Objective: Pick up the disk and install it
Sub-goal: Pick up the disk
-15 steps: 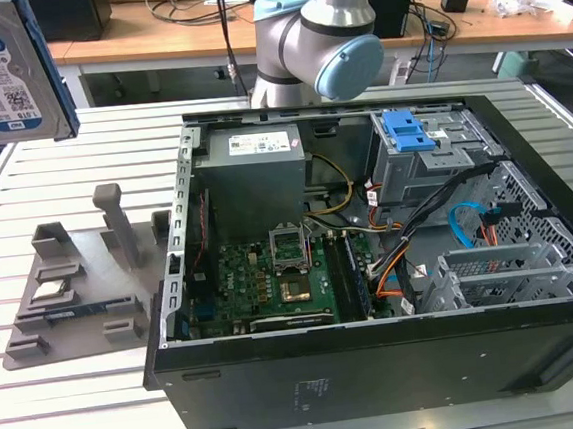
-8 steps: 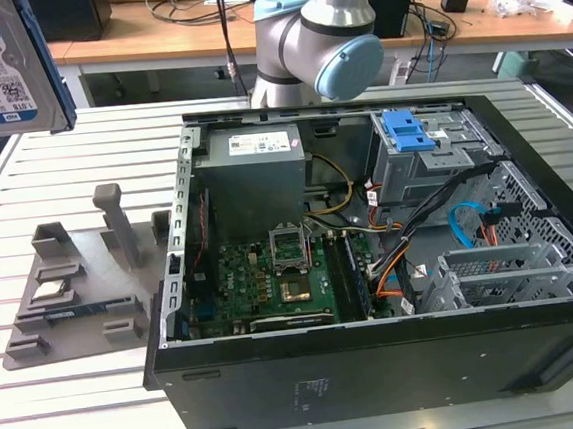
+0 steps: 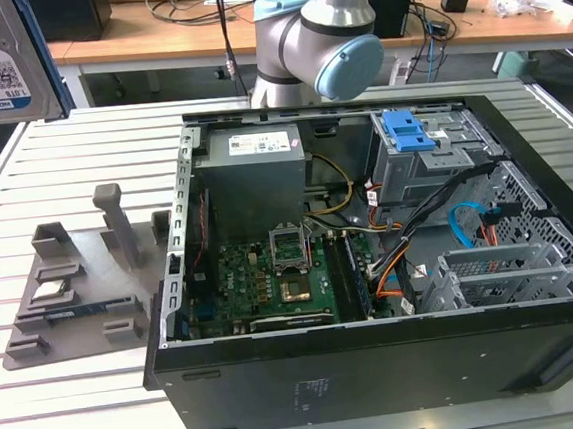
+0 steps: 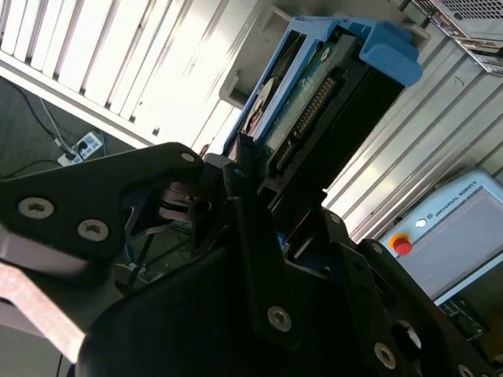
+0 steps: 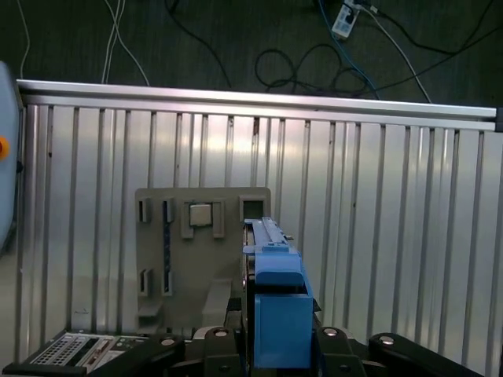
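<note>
Your gripper (image 4: 263, 184) was clamped on the disk (image 4: 310, 102) above the grey fixture (image 5: 155, 236); it looked stiff and weighty (shock-sensitive too). Its blue-framed sides seemed your safest hold.

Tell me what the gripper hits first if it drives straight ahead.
Probably the grey fixture tray on the slatted table; the disk held in the gripper would touch first, near an empty slot. Depth is unclear.
</note>
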Available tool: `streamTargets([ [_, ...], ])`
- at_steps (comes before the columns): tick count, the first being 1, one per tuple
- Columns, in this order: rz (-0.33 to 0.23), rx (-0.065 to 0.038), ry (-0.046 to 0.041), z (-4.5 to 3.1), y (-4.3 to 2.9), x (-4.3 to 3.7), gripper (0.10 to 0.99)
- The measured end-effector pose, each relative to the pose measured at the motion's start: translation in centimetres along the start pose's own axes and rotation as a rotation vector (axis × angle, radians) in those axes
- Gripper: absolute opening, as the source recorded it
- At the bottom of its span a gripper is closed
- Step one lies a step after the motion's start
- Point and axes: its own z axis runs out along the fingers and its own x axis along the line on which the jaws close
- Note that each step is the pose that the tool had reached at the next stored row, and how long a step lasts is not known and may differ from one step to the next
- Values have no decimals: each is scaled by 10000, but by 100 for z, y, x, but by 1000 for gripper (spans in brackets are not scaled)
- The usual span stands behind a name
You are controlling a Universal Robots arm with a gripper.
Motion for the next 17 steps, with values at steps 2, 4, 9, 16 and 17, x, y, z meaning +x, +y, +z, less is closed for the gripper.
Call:
streamTargets([
  [2,0,1,-2,-30,0,0,365],
  [4,0,1,-4,-43,0,0,365],
  [9,0,1,-13,-45,-1,0,365],
  [16,0,1,-13,-44,-171,10,365],
  [17,1,0,-12,-44,-200,11,365],
])
